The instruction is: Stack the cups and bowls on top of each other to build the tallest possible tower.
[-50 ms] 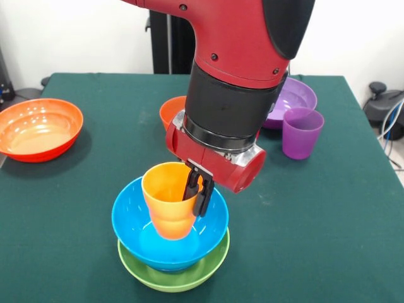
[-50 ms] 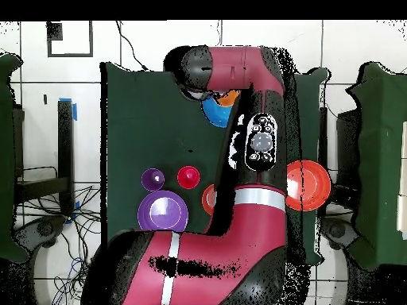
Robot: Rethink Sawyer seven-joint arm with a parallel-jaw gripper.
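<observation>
The orange cup (image 1: 165, 201) stands slightly tilted inside the light blue bowl (image 1: 136, 227), which is nested in the lime green bowl (image 1: 173, 276) at the near edge of the table. My gripper (image 1: 196, 201) is shut on the cup's right rim, with one finger inside the cup and one outside. Whether the cup's base touches the bowl, I cannot tell. In the overhead view the arm covers the gripper, and only parts of the blue bowl (image 2: 213, 113) and the orange cup (image 2: 229, 98) show beside it.
A wide orange-red bowl (image 1: 38, 129) sits at the far left. A small orange bowl (image 1: 170, 110) peeks out behind the arm. A purple bowl (image 1: 297, 95) and a purple cup (image 1: 302, 132) stand at the right. A red cup (image 2: 188, 176) shows from overhead.
</observation>
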